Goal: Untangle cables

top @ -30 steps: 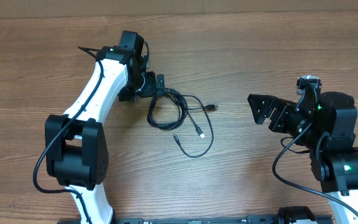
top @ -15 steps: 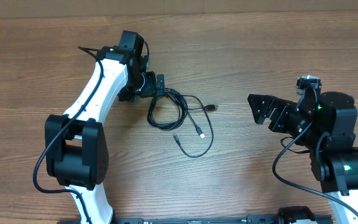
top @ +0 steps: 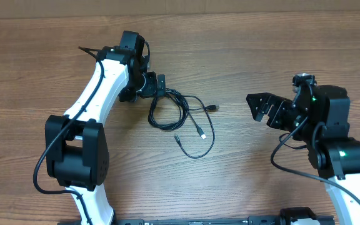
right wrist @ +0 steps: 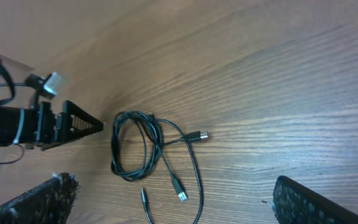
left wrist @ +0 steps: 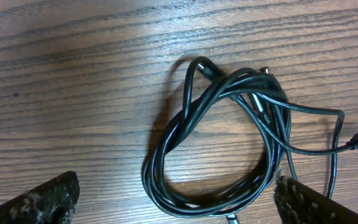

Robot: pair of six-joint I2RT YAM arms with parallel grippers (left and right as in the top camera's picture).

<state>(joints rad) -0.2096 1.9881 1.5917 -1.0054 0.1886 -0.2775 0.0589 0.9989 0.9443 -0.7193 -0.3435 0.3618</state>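
Over the last second only the right arm has moved: in the overhead view the right gripper (top: pixel 259 108) has crept slightly toward the centre of the table (top: pixel 280 50). The left gripper (top: pixel 161 86) and the cables (top: pixel 181 111) lie exactly where they were. We read this as the start of an approach. No strand has been lifted or parted yet, so the untangling itself is not begun.

Gripper state:
- Left: fingers spread wide and holding nothing. They hover at the upper left edge of the bundle, and in the left wrist view one tip sits on each side of the coil.
- Right: fingers spread wide and empty, well apart from the cables, pointing toward them.

Cable condition: the thin black cords lie flat on the wood just beside the left gripper. Most of their length is wound into one loose oval coil, with several strands crossing at its top. Free ends trail to the right and below: a dark plug (top: pixel 212 108), a silver-tipped plug (top: pixel 202 133) and a small dark tip (top: pixel 177 139). One long strand sweeps round the coil's right side
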